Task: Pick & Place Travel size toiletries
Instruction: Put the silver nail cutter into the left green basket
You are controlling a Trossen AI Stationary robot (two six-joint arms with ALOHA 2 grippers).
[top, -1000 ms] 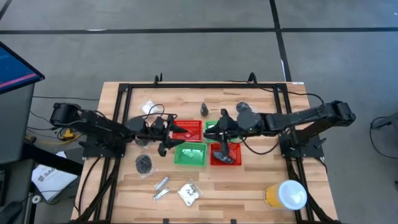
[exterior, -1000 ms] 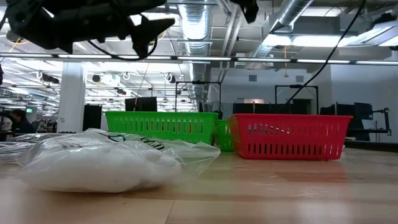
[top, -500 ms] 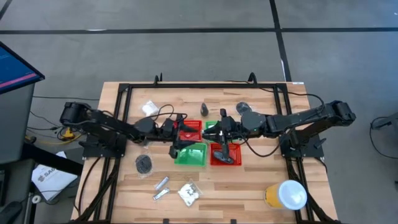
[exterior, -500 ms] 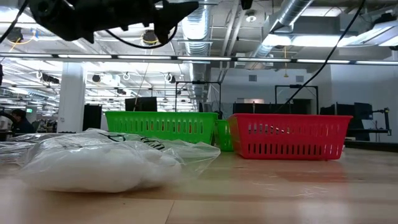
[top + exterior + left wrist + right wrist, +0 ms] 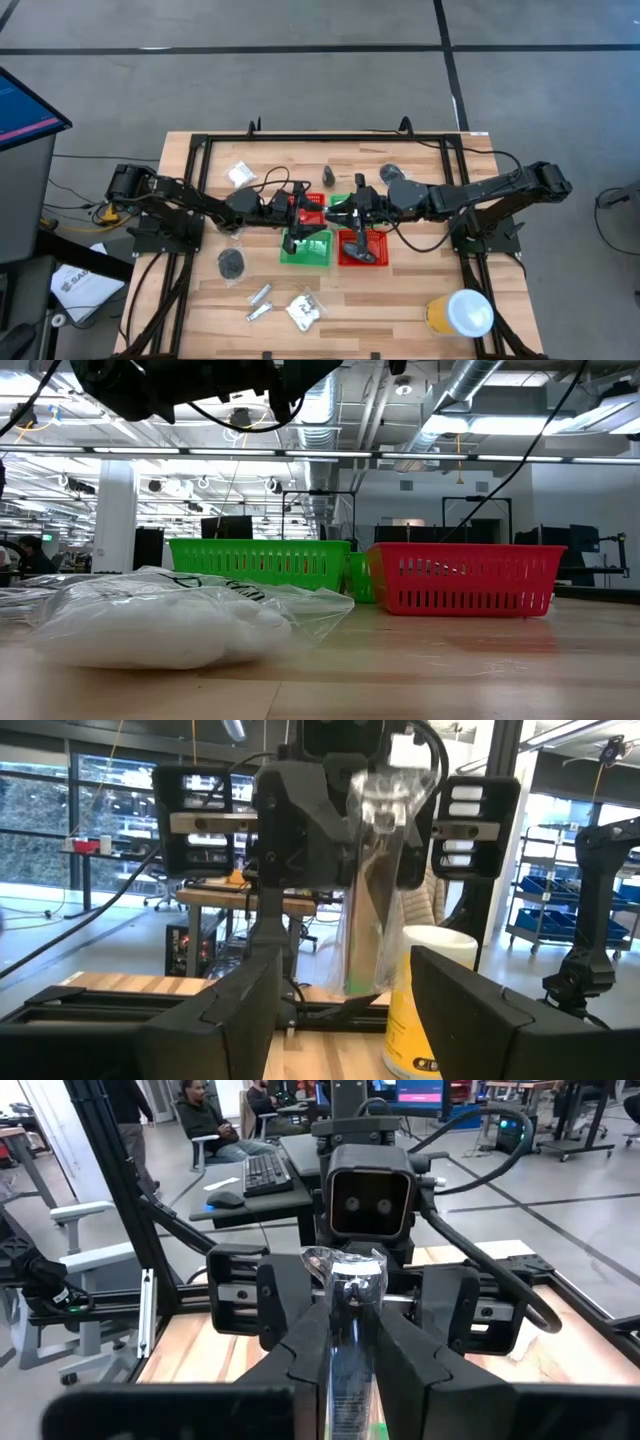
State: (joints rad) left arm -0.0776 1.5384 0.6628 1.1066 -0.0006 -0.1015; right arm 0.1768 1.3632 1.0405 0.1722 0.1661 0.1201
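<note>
The right gripper (image 5: 350,1342) hangs above the middle of the table, over the seam between the green basket (image 5: 305,250) and the red basket (image 5: 372,252); its fingers are pinched onto a clear packet (image 5: 348,1315) that stands upright between them, its crimped top showing above the tips. The left gripper (image 5: 297,222) faces it from just beside, over the green basket, with its fingers (image 5: 225,1010) spread wide and nothing between them; in the left wrist view the packet (image 5: 378,870) dangles from the right arm's gripper straight ahead. The packet looks light, thin and crinkly, likely floppy and a little slick; it will probably sag or twist if taken at a corner, so a hold across the flat body just below the crimped seal seems safest, with a soft squeeze. The other toiletries lie on the table (image 5: 400,310): a white packet (image 5: 238,173) at the far side, a black coiled piece (image 5: 231,264), two silver tubes (image 5: 260,302) and another white packet (image 5: 305,310) near the front edge; a yellow tub (image 5: 459,313) stands at the front right corner.
</note>
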